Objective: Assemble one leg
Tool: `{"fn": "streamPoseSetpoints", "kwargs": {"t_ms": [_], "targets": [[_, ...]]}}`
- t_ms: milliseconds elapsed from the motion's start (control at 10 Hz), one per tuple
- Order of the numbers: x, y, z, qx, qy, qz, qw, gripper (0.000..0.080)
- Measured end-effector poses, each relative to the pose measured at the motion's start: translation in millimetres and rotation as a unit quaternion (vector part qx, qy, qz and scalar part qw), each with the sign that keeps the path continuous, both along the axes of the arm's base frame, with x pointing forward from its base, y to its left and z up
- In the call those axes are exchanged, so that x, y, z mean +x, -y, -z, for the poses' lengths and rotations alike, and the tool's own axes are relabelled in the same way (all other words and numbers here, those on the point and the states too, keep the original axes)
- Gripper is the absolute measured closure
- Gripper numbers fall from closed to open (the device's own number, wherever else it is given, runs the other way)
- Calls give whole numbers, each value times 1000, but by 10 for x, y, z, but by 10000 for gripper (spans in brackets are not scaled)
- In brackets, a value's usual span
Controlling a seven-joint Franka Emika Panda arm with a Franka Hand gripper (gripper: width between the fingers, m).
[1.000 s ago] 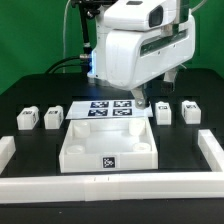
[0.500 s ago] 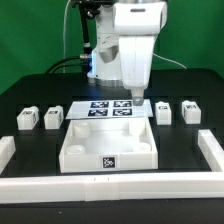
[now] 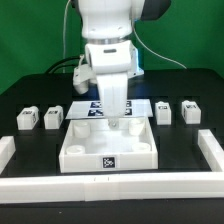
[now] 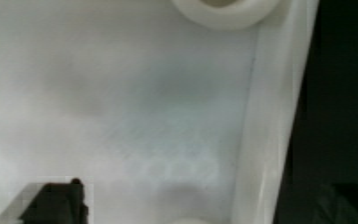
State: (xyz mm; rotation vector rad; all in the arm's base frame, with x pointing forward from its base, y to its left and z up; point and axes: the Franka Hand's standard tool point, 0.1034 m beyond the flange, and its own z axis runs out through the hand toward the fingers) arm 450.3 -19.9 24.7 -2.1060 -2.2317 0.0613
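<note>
The gripper (image 3: 117, 121) hangs with its two dark fingers (image 4: 51, 203) spread wide and the tray's back wall between them. Under it is the back wall of the large white square plastic tray (image 3: 75, 160), close to one round corner socket (image 4: 220, 10).

No small white oblong plastic leg (image 3: 163, 112) is held. Two stand on the black table (image 3: 30, 90) at the exterior view's right of the tray, and two more at its left.

I judge that the step in hand is the reach for the tray. To do it well, the arm should first keep a finger on each side of the tray wall. It should then close on the two sides of the wall and move the tray.

Half a second ago the gripper hung above the thin flat white marker board (image 3: 88, 110), more to the exterior view's right. Now it is lower and over the tray. The legs and the tray have not moved.
</note>
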Motion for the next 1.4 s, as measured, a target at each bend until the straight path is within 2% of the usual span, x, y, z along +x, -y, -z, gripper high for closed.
{"fn": "streamPoseSetpoints", "kwargs": {"t_ms": [200,600,700,800,900,1000,1100,1200,1400], "targets": [[-86,-16,141,2,-14,5,1000,150],[-108,33,163,3,-12,12,1000,172],[-108,34,163,3,-12,12,1000,342],[-108,34,163,3,-12,12,1000,342],[-109,34,163,3,-12,12,1000,543],[-109,34,164,3,-12,12,1000,679],[-88,38,152,3,-8,12,1000,679],[-75,39,147,3,-5,13,1000,735],[-64,39,144,3,-2,13,1000,735]]}}
